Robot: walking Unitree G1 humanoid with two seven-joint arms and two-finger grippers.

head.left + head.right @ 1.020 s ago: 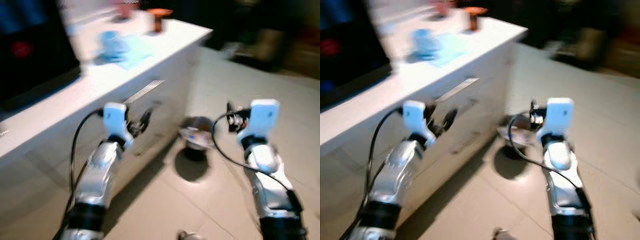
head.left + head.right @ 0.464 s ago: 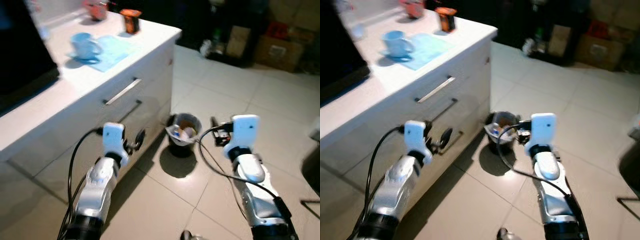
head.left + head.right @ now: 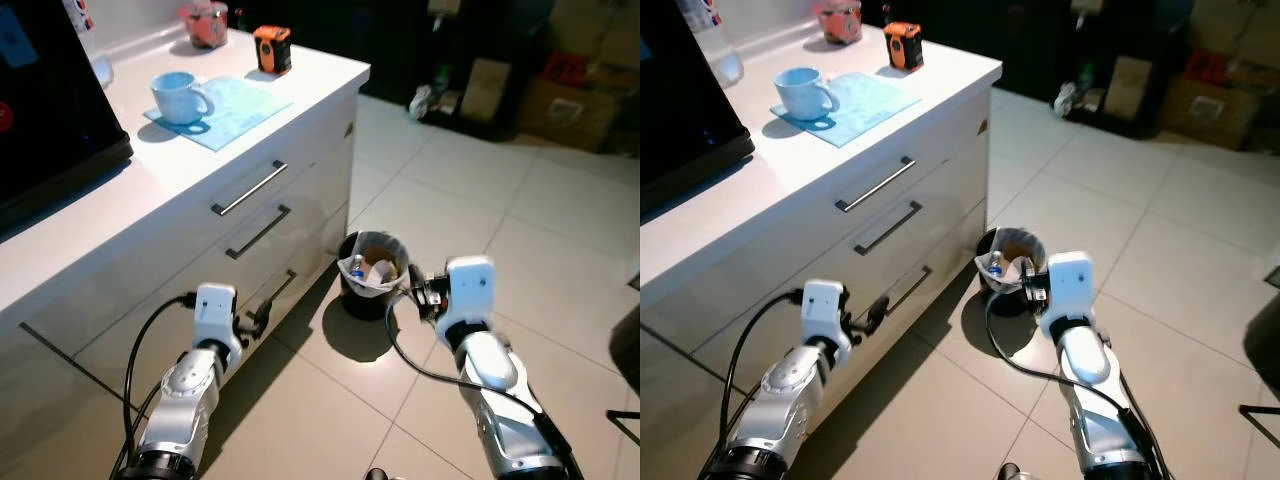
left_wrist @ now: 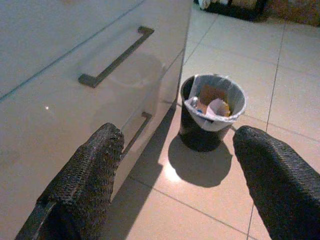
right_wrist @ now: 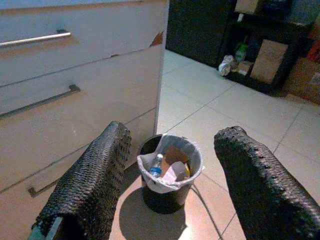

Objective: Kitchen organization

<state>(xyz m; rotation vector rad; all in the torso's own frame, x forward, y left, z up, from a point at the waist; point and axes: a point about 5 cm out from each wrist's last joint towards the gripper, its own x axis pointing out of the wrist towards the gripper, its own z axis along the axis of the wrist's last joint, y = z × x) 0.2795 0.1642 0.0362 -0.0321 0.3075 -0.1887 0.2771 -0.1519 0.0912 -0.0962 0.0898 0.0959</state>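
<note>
A white counter point(image 3: 120, 195) with three handled drawers point(image 3: 249, 187) runs along my left. On its top a light blue cup point(image 3: 180, 96) stands on a blue cloth point(image 3: 240, 104), with an orange tape measure point(image 3: 272, 48) and a reddish jar point(image 3: 204, 24) further back. My left gripper point(image 3: 260, 316) hangs open and holds nothing, close in front of the lowest drawer. My right gripper point(image 3: 419, 296) is open and holds nothing, just right of a small black bin point(image 3: 371, 274) on the floor. Both wrist views look past the fingers point(image 4: 85, 185) at the bin point(image 5: 170, 167).
The bin has a white liner with a bottle and scraps in it. A black screen point(image 3: 45, 110) leans on the counter at the left. Dark shelving and cardboard boxes point(image 3: 560, 95) stand at the far side of the tiled floor point(image 3: 500, 190).
The camera has swung and steadied, so the blur is gone and the counter top shows more fully. Both arms sit lower and nearer my body; both grippers stay open.
</note>
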